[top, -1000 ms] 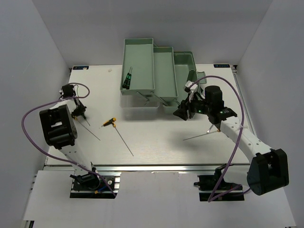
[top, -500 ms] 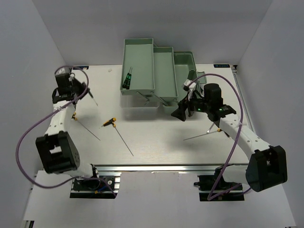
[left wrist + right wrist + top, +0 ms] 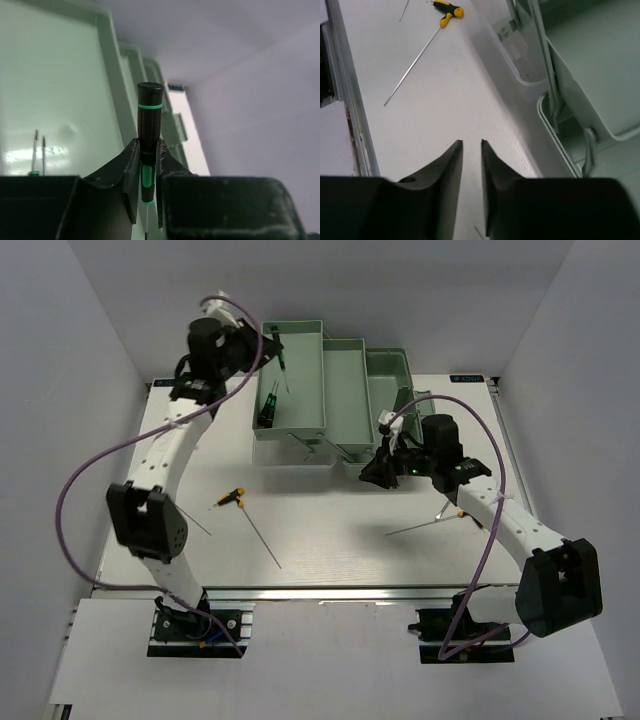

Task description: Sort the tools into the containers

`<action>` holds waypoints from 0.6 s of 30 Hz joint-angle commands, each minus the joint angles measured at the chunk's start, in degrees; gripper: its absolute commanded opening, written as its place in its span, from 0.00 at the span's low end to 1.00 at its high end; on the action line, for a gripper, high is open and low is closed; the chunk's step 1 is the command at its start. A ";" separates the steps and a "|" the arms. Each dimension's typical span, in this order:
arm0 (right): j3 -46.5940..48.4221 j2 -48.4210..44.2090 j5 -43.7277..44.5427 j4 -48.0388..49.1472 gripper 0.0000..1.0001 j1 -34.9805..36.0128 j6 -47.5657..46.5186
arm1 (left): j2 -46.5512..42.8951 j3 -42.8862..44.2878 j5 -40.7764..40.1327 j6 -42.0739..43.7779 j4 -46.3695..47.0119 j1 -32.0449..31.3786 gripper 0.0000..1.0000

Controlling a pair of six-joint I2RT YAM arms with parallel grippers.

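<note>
My left gripper [image 3: 272, 346] is shut on a green-black screwdriver [image 3: 284, 368] and holds it above the left mint-green tray [image 3: 305, 340]. In the left wrist view the handle [image 3: 149, 120] stands up between the fingers, over the tray floor [image 3: 50, 90]. Two more green-black screwdrivers lie in that tray. My right gripper [image 3: 371, 473] hovers low over the table by the clear lid [image 3: 295, 458], empty, its jaws a narrow gap apart [image 3: 471, 145]. A yellow-black screwdriver [image 3: 231, 498] with a long shaft lies on the table, also in the right wrist view [image 3: 448, 8].
The middle tray [image 3: 347, 390] and right tray [image 3: 388, 375] step down beside the left one. A thin rod [image 3: 190, 520] lies at the left, another rod [image 3: 420, 527] at the right under my right arm. White walls enclose the table.
My left arm swung from the table's left side up and right to above the left tray, carrying the green-black screwdriver. My right gripper crept a little to the left.
</note>
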 commanded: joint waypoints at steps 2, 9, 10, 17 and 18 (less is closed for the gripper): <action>3.06 0.32 -0.22 0.04 0.35 2.23 -1.67 | 6.19 6.05 -2.99 0.34 -9.39 -2.22 0.12; 5.26 5.32 10.32 -4.63 0.47 17.69 -6.15 | 8.31 8.34 -2.38 2.89 -13.62 -2.66 0.40; 5.44 7.15 11.64 -3.92 0.47 19.36 -5.37 | 8.22 9.73 -2.47 3.33 -13.97 -2.66 0.42; 14.57 20.52 18.50 0.74 0.64 28.15 6.41 | 5.34 17.91 -3.08 7.20 -21.77 -2.14 0.54; 15.97 22.10 18.94 1.44 0.67 28.86 7.29 | 4.10 17.92 -4.74 7.90 -22.84 -1.87 0.55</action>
